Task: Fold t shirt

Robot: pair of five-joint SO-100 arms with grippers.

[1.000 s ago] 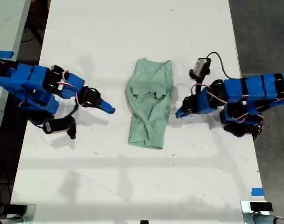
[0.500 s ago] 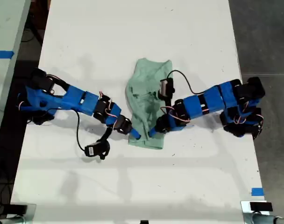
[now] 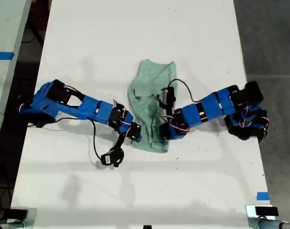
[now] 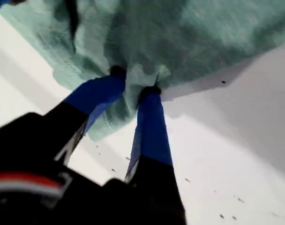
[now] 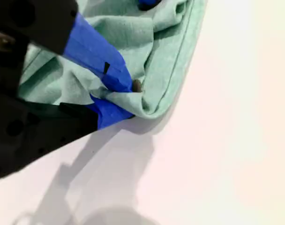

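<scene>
Blue fingers (image 4: 149, 126) of my first gripper (image 4: 133, 89) stand close together with a bunched fold of pale mint cloth caught between their tips, so they are holding the t shirt (image 4: 194, 33) at its edge. The cloth spreads away from that pinch, and the white surface (image 4: 236, 154) shows bare beside it, marked with a few small dark specks.

Blue fingers (image 5: 98, 51) of my second gripper (image 5: 126, 101) are likewise narrowed on the fabric. They clamp a rounded corner of the t shirt where the stitched hem turns, and the lower finger lies against the surface under the cloth. The tip of another blue finger shows farther along the hem.

From the exterior view, the t shirt (image 3: 152, 95) lies wrinkled near the middle of the surface (image 3: 135, 38), with its long side running up and down the view. Two blue arms reach in to its lower end, one arm (image 3: 83, 106) from the exterior view's left and one arm (image 3: 207, 107) from the exterior view's right. Their tips are near each other at the lower hem. The wrist views do not settle which arm is first and which is second.

A scrap of blue tape (image 3: 263, 195) sits by the surface's edge at the exterior view's lower right.
</scene>
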